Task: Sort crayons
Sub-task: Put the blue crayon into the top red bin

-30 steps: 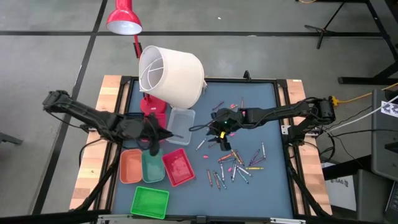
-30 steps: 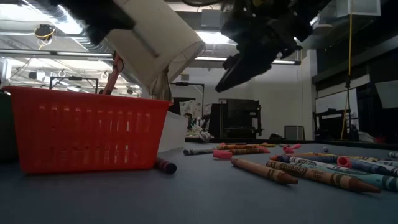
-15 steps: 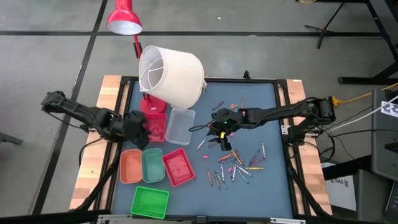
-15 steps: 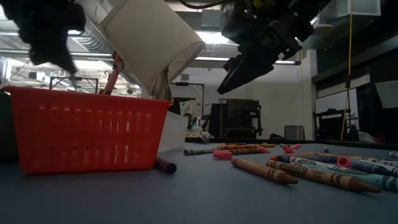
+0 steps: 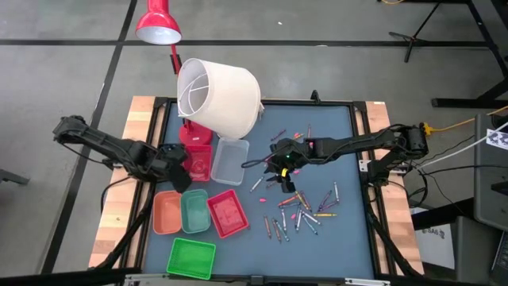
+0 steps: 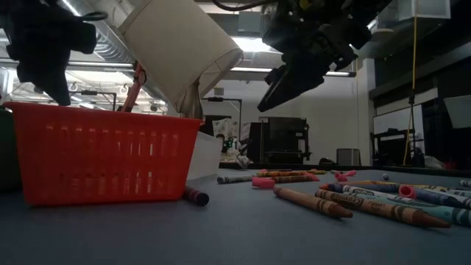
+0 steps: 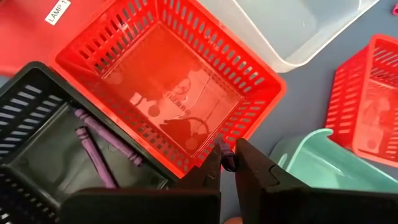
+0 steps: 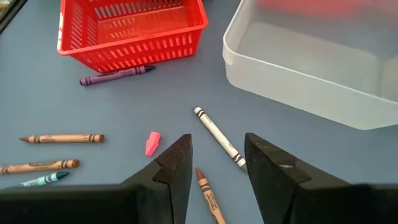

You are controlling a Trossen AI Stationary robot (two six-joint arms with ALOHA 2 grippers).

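while the left gripper [image 7: 227,163] hangs over the near wall of a red slotted plastic basket [image 7: 168,93], its fingers are pinched on a short purple crayon [image 7: 226,155]. beside it a black slotted basket [image 7: 37,118] holds purple crayons [image 7: 93,146]. the right gripper [image 8: 217,165] hovers above the blue-grey table [image 8: 124,118], fingers spread and holding nothing (a white crayon [image 8: 217,137] lies below the gap). loose mixed-colour crayons [image 5: 305,208] lie scattered on the table's right half, near a clear plastic tray [image 8: 311,68].
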